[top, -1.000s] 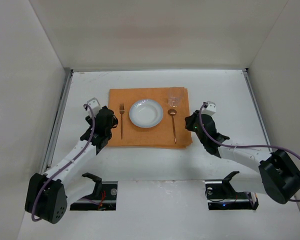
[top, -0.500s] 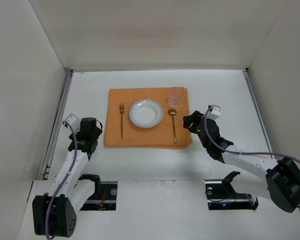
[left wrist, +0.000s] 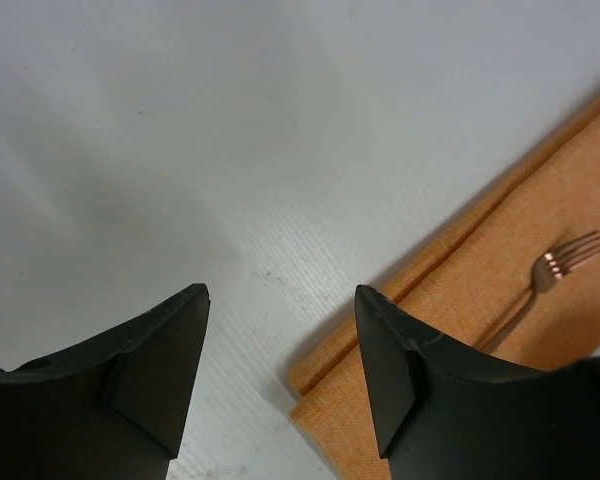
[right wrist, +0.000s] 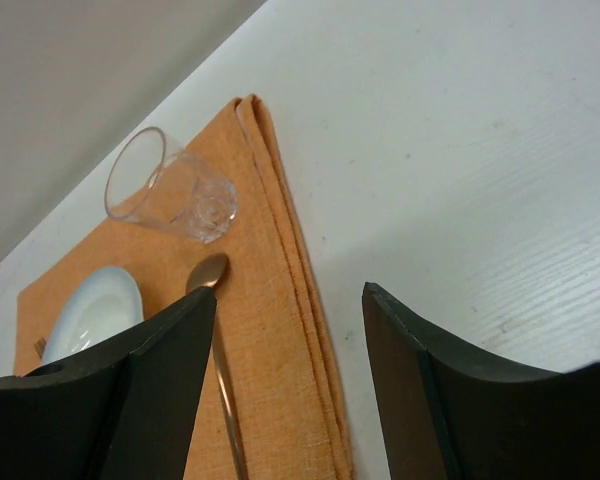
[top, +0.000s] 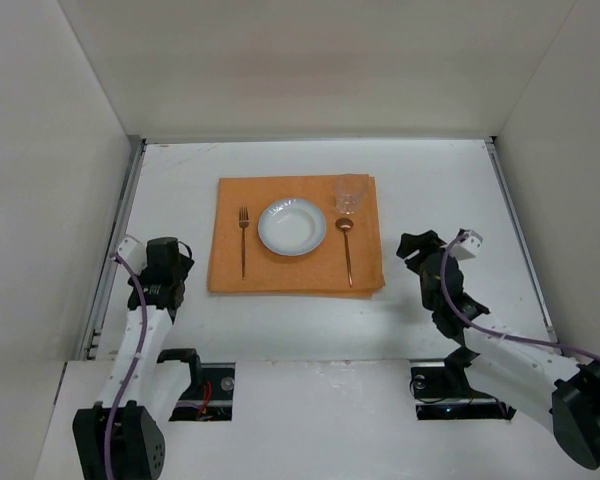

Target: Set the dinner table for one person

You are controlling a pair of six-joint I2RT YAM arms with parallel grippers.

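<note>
The dinner table (top: 310, 320) filled the whole floor of the view, matte white with thin metal rails along its left and right edges; an orange placemat (top: 295, 272) lay on it nearer the far edge than the near one, about midway between the two rails.

On the placemat, a round white plate (top: 292, 226) with a pale blue rim sat at the middle, its inside bare and white; a clear glass (right wrist: 170, 190) stood at the placemat's far right corner, its thick base showing through the wall; a copper-coloured spoon (top: 347, 250) lay right of the plate, bowl toward the far edge and just beside the glass; a matching fork (top: 244, 240) lay left of the plate, tines toward the far edge.

The left gripper (left wrist: 280, 292) hung over bare tabletop near the left edge, off the placemat's near left corner, jaws spread wide and holding nothing; the right gripper (right wrist: 288, 292) hung between the placemat's right side and the right edge, jaws likewise wide and holding nothing.
</note>
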